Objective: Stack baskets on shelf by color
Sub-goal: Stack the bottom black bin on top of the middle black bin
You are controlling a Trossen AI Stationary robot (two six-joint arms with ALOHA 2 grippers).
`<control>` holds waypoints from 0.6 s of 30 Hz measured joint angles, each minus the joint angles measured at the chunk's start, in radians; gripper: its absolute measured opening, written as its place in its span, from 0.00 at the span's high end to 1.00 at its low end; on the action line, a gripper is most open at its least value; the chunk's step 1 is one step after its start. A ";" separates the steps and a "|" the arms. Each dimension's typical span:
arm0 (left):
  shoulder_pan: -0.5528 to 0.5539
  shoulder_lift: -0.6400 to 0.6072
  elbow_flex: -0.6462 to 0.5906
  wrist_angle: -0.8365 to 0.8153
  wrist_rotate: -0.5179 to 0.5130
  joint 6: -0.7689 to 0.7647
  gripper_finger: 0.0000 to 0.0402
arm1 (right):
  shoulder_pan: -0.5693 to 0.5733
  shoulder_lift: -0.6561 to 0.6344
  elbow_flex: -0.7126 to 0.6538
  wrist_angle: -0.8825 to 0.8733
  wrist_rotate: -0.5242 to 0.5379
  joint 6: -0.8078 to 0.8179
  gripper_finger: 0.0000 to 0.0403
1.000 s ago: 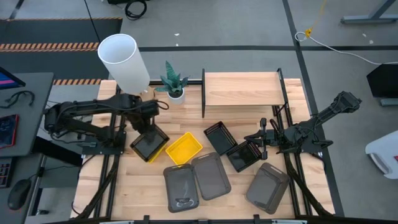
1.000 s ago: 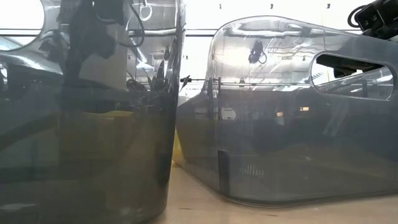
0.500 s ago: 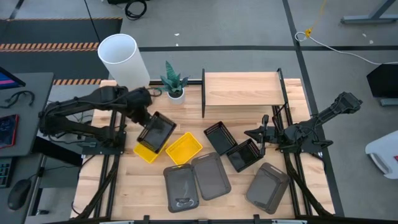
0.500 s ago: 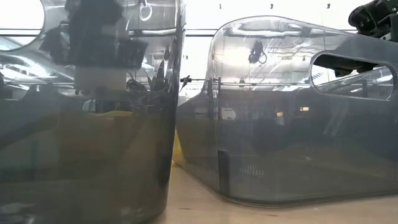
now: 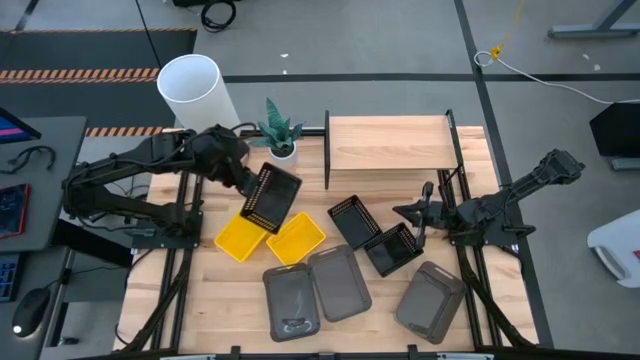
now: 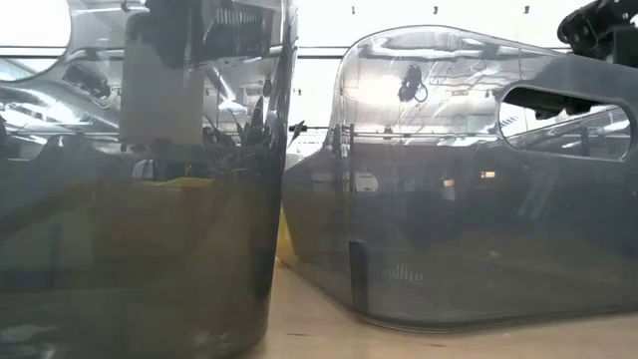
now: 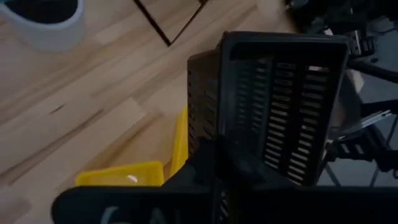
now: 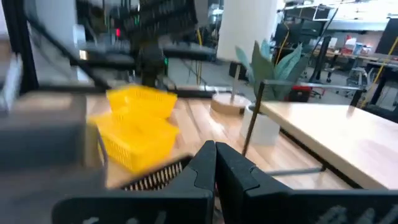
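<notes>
The left end effector [image 5: 252, 180] is clamped on the rim of a black mesh basket [image 5: 272, 193], holding it tilted in the air above the table [image 5: 230, 290], just over two yellow baskets [image 5: 242, 237] and near a potted plant [image 5: 279, 133]. To its right, farther back, the shelf [image 5: 388, 143] stands bare. The step in hand looks like carrying this first black basket to the shelf. Next, the basket needs levelling, swinging right past the plant and the shelf's post, then setting down at one end. The right end effector [image 5: 424, 210], fingers nearly together and holding nothing, waits beside two more black baskets [image 5: 374, 234]; grey baskets [image 5: 340, 285] lie nearer.
</notes>
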 joint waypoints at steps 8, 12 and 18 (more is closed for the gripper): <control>-0.051 0.034 -0.001 0.178 -0.006 -0.005 0.96 | -0.024 -0.001 0.000 0.504 0.017 0.587 0.97; -0.080 0.074 0.000 0.224 -0.012 -0.018 0.96 | -0.045 -0.002 0.001 0.565 0.015 0.731 0.97; -0.102 0.140 0.000 0.279 0.011 0.010 0.96 | -0.096 0.050 0.120 0.538 -0.157 0.726 0.97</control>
